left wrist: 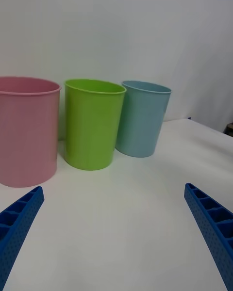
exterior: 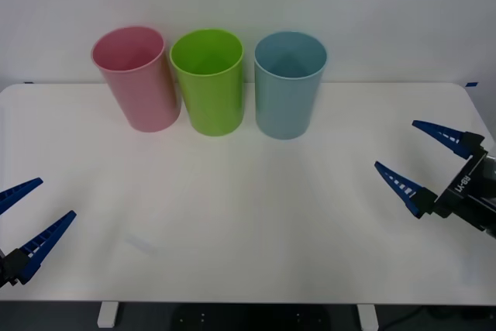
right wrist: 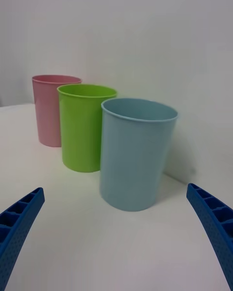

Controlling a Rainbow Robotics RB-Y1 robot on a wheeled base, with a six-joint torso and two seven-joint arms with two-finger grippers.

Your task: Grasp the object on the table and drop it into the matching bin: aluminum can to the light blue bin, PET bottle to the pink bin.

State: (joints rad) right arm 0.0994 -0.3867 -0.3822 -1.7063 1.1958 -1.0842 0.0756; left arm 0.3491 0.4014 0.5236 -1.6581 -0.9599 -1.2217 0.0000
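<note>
Front view: pink bin (exterior: pixel 139 79), lime-green bin (exterior: pixel 208 81) and light blue bin (exterior: pixel 288 84) stand in a row at the far side of the table (exterior: pixel 232 215). Left gripper (exterior: pixel 25 215) and right gripper (exterior: pixel 418 154) hover well above the table at opposite edges, jaws apart, holding nothing.

Right wrist view: light blue bin (right wrist: pixel 136 155) nearest.

Left wrist view: pink bin (left wrist: pixel 26 131) nearest.

- The table (exterior: pixel 232 222) is a wide white flat top with rounded corners.
- The pink bin (exterior: pixel 138 79) is a tall tapered round cup shape, upright and open-mouthed, at the left end of a row near the table's far edge.
- The light blue bin (exterior: pixel 288 87) has the same shape and size, upright, at the row's right end.
- A lime-green bin (exterior: pixel 209 83) stands between them, just beside each.
</note>
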